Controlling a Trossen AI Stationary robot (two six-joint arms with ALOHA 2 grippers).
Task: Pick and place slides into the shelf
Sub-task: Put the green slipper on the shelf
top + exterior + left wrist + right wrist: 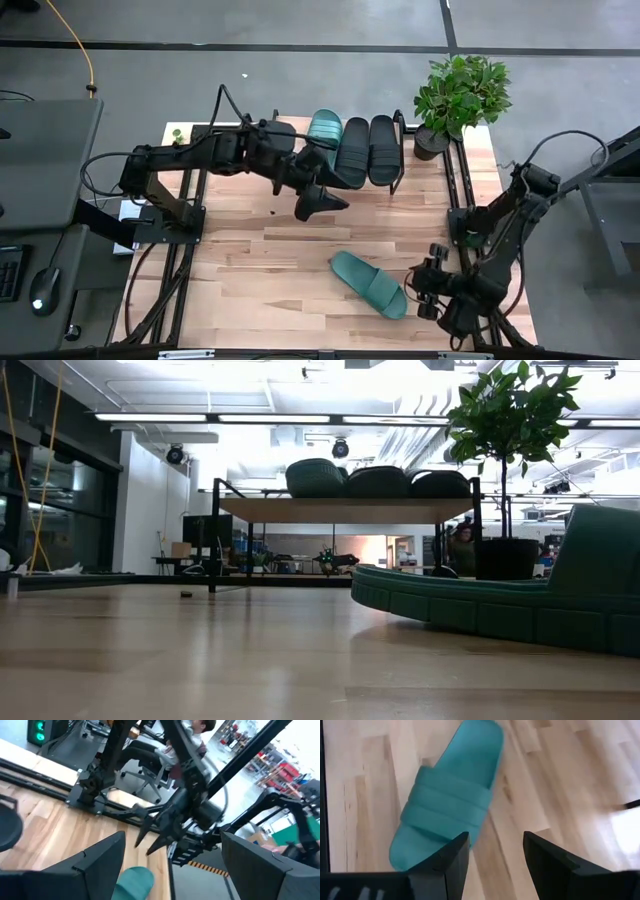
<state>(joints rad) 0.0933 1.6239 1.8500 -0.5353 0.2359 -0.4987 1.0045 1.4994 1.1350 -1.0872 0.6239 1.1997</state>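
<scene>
One teal slide (370, 283) (450, 795) lies sole-down on the table near its front right. My right gripper (420, 290) (495, 845) hangs open just to the right of it, slanting down, with only bare table between its fingers. Three more slides, one teal (323, 130) and two black (352, 150) (382, 148), lie side by side on the top board of the shelf (340, 510) at the far edge. My left gripper (325, 207) is open and empty in the air in front of the shelf.
A potted plant (460, 95) stands at the far right corner beside the shelf. Bare tabletop (260, 260) lies between the shelf and the loose slide. The left wrist view looks across at the right arm and at a person seated beyond the table.
</scene>
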